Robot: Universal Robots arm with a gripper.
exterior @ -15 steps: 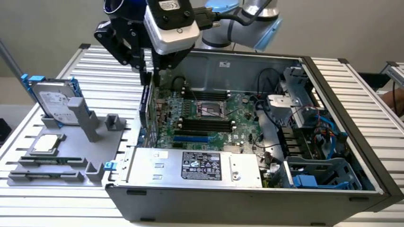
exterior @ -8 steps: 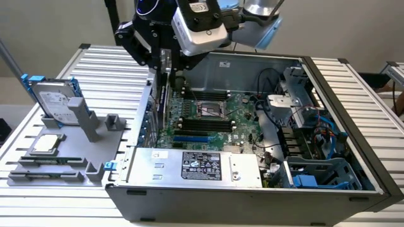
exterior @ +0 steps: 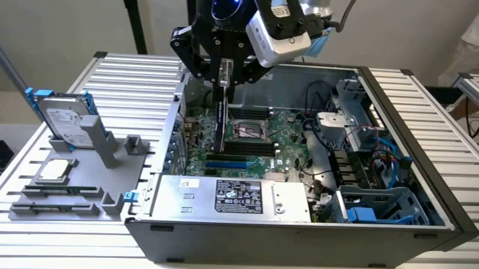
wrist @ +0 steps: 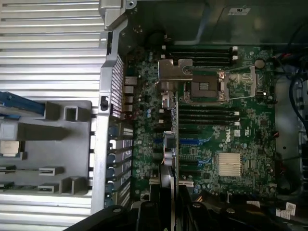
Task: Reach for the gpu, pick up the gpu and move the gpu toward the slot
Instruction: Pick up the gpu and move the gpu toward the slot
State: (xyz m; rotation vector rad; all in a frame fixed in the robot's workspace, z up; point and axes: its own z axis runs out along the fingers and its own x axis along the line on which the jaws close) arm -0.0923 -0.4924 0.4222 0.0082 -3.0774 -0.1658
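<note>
Nearest, along the front of the open computer case [exterior: 299, 235], the silver power supply [exterior: 232, 196] carried a black-and-white label [exterior: 239, 196], print too small to read. On the exterior view's left, a grey fixture tray [exterior: 75, 185] sat on the slatted aluminium table [exterior: 127, 78]; it held a small square silver chip [exterior: 56, 171] and, standing upright further back, a silver hard drive [exterior: 67, 120] with blue side rails, its label text unreadable.

Inside the case lay the green motherboard [exterior: 262, 145]. In the wrist view the word "DELL" [wrist: 225, 136] could be read on the board beside a finned silver heatsink [wrist: 230, 166], with the CPU socket [wrist: 204, 89] and black memory slots [wrist: 202, 53] beyond. Blue drive bays [exterior: 374, 207] and cables [exterior: 389, 162] crowded the exterior view's right; details there were hard to make out.

Further back, the gripper [exterior: 224, 84] hung over the motherboard's left portion, fingers clamped on the gpu [exterior: 219, 120]. The card was held upright on edge, seen nearly edge-on, its lower edge just above the expansion slots [exterior: 228, 164]; whether it touched the board could not be told. In the wrist view the gpu [wrist: 169, 144] showed as a thin vertical strip, with the gripper [wrist: 168, 207] partly cut off by the frame edge.
</note>
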